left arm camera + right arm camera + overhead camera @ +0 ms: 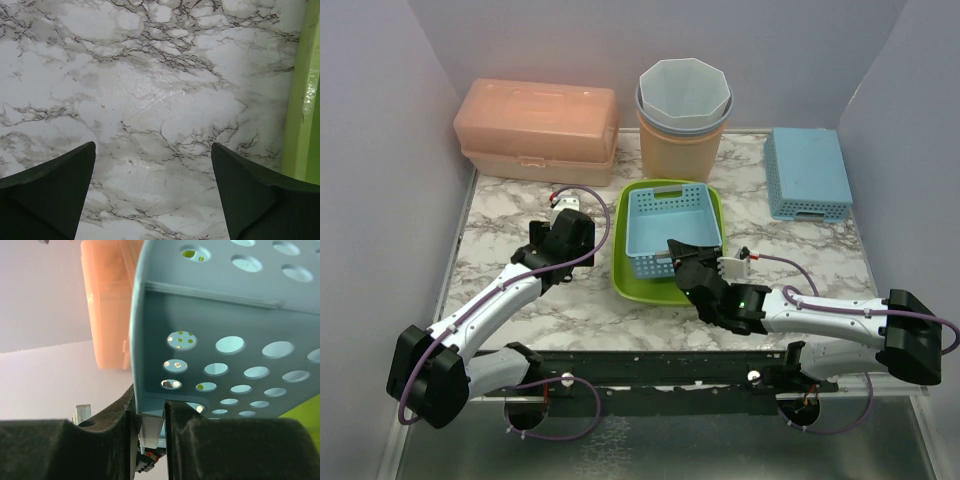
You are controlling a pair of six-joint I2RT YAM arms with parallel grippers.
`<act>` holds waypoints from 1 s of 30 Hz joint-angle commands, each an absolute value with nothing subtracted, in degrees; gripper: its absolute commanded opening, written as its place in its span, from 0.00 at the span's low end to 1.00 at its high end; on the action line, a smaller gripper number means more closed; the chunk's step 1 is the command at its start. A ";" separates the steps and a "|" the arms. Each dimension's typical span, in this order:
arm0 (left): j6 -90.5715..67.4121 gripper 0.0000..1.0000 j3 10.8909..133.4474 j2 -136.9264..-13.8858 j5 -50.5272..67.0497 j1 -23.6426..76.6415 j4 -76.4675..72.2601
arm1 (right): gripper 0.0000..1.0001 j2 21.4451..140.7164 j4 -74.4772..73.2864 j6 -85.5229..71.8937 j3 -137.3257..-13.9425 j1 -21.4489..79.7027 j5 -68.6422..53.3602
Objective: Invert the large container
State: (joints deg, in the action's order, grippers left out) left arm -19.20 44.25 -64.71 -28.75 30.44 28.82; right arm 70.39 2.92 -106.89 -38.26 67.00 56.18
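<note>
Locate the light blue perforated plastic basket (665, 225) near the centre of the marble-patterned surface (510, 210). It sits open side up inside the lime-green plastic tray (632, 288).

The right arm (840, 315) reaches in from the near right. The right jaws are clamped on the basket's near edge, one on each face of the thin wall. Check this in the right wrist view, where the perforated wall (225, 315) fills the frame.

The left arm (490, 305) lies left of the tray. The left jaws stand wide open over bare surface (150, 75) and hold nothing, with the tray's green edge (300, 100) just to their right.

Along the rear you will find:
- a translucent orange lidded plastic box (538, 125) at the left
- a stack of round tubs (682, 100) at the centre
- a second light blue basket (808, 172) at the right
</note>
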 commanded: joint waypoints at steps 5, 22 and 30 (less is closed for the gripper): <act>-18.88 0.99 45.63 -63.68 -28.59 30.15 28.83 | 0.14 67.88 -22.22 -104.54 -49.86 66.69 62.07; -18.95 0.99 45.65 -63.39 -29.19 30.15 28.92 | 0.01 59.40 -15.63 -82.72 -48.73 66.68 65.49; -19.02 0.99 45.56 -63.03 -29.74 30.15 28.83 | 0.01 54.61 -13.04 -75.35 -47.25 66.71 67.55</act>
